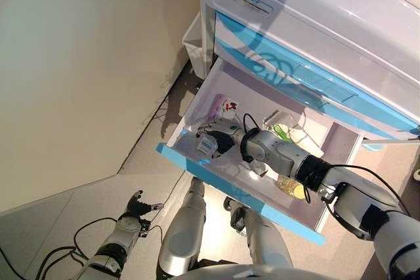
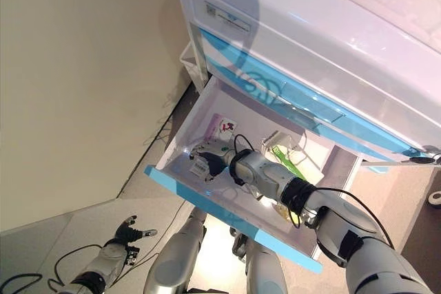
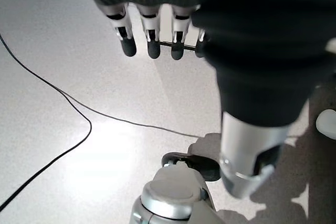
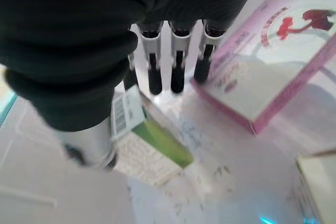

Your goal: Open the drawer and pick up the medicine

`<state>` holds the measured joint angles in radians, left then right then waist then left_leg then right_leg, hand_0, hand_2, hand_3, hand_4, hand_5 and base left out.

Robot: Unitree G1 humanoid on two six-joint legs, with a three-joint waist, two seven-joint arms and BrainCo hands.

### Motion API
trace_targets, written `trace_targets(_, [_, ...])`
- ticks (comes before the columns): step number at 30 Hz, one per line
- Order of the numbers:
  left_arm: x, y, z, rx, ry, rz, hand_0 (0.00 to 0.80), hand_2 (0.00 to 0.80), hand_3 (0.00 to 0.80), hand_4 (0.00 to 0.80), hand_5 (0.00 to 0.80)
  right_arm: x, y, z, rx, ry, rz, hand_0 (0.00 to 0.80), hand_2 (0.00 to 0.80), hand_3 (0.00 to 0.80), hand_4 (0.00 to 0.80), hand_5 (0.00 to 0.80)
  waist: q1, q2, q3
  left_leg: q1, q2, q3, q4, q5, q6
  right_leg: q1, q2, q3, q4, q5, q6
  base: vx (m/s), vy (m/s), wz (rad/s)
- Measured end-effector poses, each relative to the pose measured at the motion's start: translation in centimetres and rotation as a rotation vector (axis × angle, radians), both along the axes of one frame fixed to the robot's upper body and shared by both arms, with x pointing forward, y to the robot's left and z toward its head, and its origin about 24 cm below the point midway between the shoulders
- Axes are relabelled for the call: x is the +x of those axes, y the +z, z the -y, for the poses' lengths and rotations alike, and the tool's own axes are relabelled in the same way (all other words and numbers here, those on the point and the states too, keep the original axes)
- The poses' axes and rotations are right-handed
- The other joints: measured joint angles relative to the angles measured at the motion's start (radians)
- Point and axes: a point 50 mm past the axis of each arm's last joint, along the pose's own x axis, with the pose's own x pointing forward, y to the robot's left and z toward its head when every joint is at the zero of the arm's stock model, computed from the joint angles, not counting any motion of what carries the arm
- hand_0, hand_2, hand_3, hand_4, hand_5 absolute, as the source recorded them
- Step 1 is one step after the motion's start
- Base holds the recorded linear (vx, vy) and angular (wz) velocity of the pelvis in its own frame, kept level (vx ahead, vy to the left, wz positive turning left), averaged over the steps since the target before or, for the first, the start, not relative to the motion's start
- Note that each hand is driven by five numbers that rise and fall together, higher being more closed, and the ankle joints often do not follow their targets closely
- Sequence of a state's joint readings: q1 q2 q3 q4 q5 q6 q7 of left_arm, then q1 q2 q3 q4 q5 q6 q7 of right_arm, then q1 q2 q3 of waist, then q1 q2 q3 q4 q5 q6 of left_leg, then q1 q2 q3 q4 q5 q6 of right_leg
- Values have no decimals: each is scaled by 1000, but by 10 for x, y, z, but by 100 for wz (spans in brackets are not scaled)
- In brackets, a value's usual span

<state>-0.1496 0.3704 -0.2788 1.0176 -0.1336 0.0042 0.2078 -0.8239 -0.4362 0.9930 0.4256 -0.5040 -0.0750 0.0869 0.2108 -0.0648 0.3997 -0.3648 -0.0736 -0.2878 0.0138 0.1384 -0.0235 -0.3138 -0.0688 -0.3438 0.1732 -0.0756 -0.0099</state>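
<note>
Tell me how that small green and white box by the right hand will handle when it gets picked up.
The green and white box looks like thin card, so probably light and easily crushed. It sits tilted beside the right hand, so a nudge may tip it. The drawer floor looks smooth; it could slide toward the pink box.

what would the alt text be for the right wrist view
The right hand reaches into the open drawer, its straight fingers pointing down over a small green-and-white medicine box. A pink-and-white box lies flat beside the fingertips, and the corner of another box shows at the edge.
</note>
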Motion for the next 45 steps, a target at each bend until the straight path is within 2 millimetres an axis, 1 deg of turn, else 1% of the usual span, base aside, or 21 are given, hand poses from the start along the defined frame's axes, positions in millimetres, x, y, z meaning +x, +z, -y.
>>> trace_targets(12, [0, 0, 0, -3, 7, 3, 0, 0, 0, 0, 0, -1, 1, 0, -3, 5, -2, 800, 800, 800, 800, 800, 0, 0, 0, 0, 1, 5, -5, 0, 1, -3, 1, 5, -3, 0, 0, 0, 1, -1])
trace_targets(20, [-1, 0, -1, -2, 12, -1, 0, 0, 0, 0, 0, 0, 2, 3, -7, 1, 5, 800, 800, 800, 800, 800, 1, 0, 0, 1, 2, 4, -5, 1, 1, -1, 2, 5, -3, 0, 0, 0, 0, 0])
trace_targets(24, [-1, 0, -1, -2, 15, -2, 0, 0, 0, 0, 0, 3, 7, 13, -15, -14, 23, 800, 800, 800, 800, 800, 1, 0, 0, 2, 2, 4, -5, 1, 1, -1, 2, 5, -4, 1, 1, 0, 0, 0])
trace_targets(25, [-1, 0, -2, -2, 20, -2, 0, 0, 0, 0, 0, 5, 14, 21, -9, -30, 41, 800, 800, 800, 800, 800, 0, -1, 2, 2, 2, 5, -5, 1, 1, 0, 2, 5, -4, 1, 1, 0, 0, 0])
trace_targets(28, [-1, 0, -4, -4, 34, 0, 0, 0, 0, 0, 0, 9, 29, 35, 26, -66, 80, 800, 800, 800, 800, 800, -3, -3, 2, 5, 4, 8, -5, 1, 1, 3, 4, 7, -9, 5, 0, -3, 6, -2])
trace_targets(30, [-1, 1, -6, 3, 42, 1, 0, 0, 0, 0, 0, 7, 50, 45, 100, -74, 122, 800, 800, 800, 800, 800, -2, -10, 7, 6, 7, 15, -5, 1, 2, 7, 10, 14, -22, 14, -2, -12, 25, -10])
trace_targets(31, [-2, 1, -8, 6, 50, -3, 0, 0, 0, 0, 0, 7, 64, 51, 146, -83, 161, 800, 800, 800, 800, 800, -6, -18, 11, 11, 10, 19, -5, 1, 2, 13, 14, 19, -28, 18, -3, -5, 25, -12])
trace_targets(32, [-2, 1, -9, 6, 54, -5, 0, 0, 0, 0, 0, 8, 69, 53, 160, -90, 173, 800, 800, 800, 800, 800, -6, -21, 13, 15, 11, 24, -6, 1, 2, 17, 15, 22, -33, 21, -3, -7, 25, -21])
trace_targets(33, [-2, 1, -9, 4, 61, -2, 0, 0, 0, 0, 0, 7, 79, 59, 180, -93, 202, 800, 800, 800, 800, 800, -5, -30, 18, 28, 15, 39, -7, 0, 1, 27, 18, 34, -38, 25, -5, -9, 24, -18])
trace_targets(35, [-2, 1, -10, 5, 62, -1, 0, 0, 0, 0, 0, 4, 90, 66, 200, -95, 231, 800, 800, 800, 800, 800, -9, -33, 18, 43, 17, 45, -12, 0, 0, 37, 19, 39, -39, 27, -3, -4, 35, -14])
trace_targets(37, [-3, 2, -12, 6, 77, 2, 0, 0, 0, 0, 0, 0, 99, 69, 223, -89, 251, 800, 800, 800, 800, 800, -26, -37, 18, 46, 19, 55, -12, 0, 0, 37, 20, 51, -38, 31, -2, -2, 17, -14])
trace_targets(39, [-4, 1, -13, 9, 79, -6, 0, 0, 0, 0, 0, -2, 103, 69, 245, -79, 263, 800, 800, 800, 800, 800, -33, -39, 18, 50, 20, 64, -12, 0, 1, 37, 21, 60, -39, 35, -2, -3, 21, -17])
trace_targets(40, [-4, 1, -14, 8, 85, -4, 0, 0, 0, 0, 0, -6, 103, 74, 272, -88, 253, 800, 800, 800, 800, 800, -30, -39, 19, 54, 20, 73, -13, 0, 1, 38, 21, 69, -38, 35, -1, 0, 26, -17])
trace_targets(42, [-4, 2, -16, 8, 96, 1, 0, 0, 0, 0, 0, -8, 102, 79, 303, -105, 239, 800, 800, 800, 800, 800, -38, -40, 18, 58, 21, 76, -13, 0, 1, 41, 22, 72, -38, 36, 0, 3, 16, -9])
trace_targets(45, [-7, 2, -21, 2, 129, -7, 0, 0, 0, 0, 0, -19, 103, 89, 420, -122, 161, 800, 800, 800, 800, 800, -54, -41, 18, 77, 24, 95, -17, 0, 1, 50, 24, 90, -39, 42, -1, 17, 17, -14])
